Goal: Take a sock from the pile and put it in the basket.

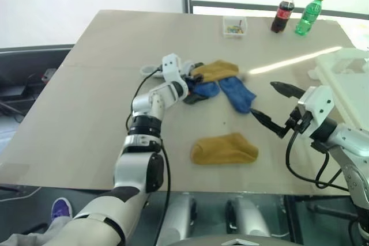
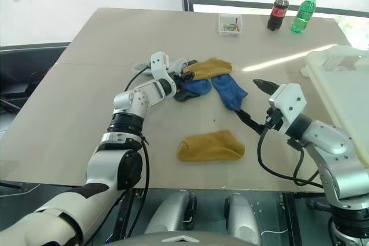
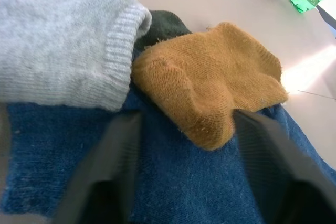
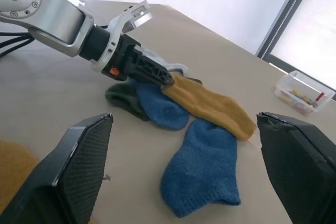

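Note:
The pile (image 1: 214,84) lies mid-table: a mustard sock (image 1: 216,70) on top, blue socks (image 1: 237,93), a dark green one (image 1: 193,99) and a light grey one (image 3: 58,40). My left gripper (image 1: 189,76) reaches into the pile's left side. Its fingers (image 3: 118,161) are closing in from both sides on the mustard sock's bunched end (image 3: 210,87). My right gripper (image 1: 263,98) hovers open and empty to the right of the pile, pointing at it. At the table's right edge stands the white basket (image 2: 337,73), with only its left part in view.
A second mustard sock (image 1: 223,149) lies alone near the table's front edge. At the far edge stand a small clear box (image 1: 234,26), a cola bottle (image 1: 283,11) and a green bottle (image 1: 307,14).

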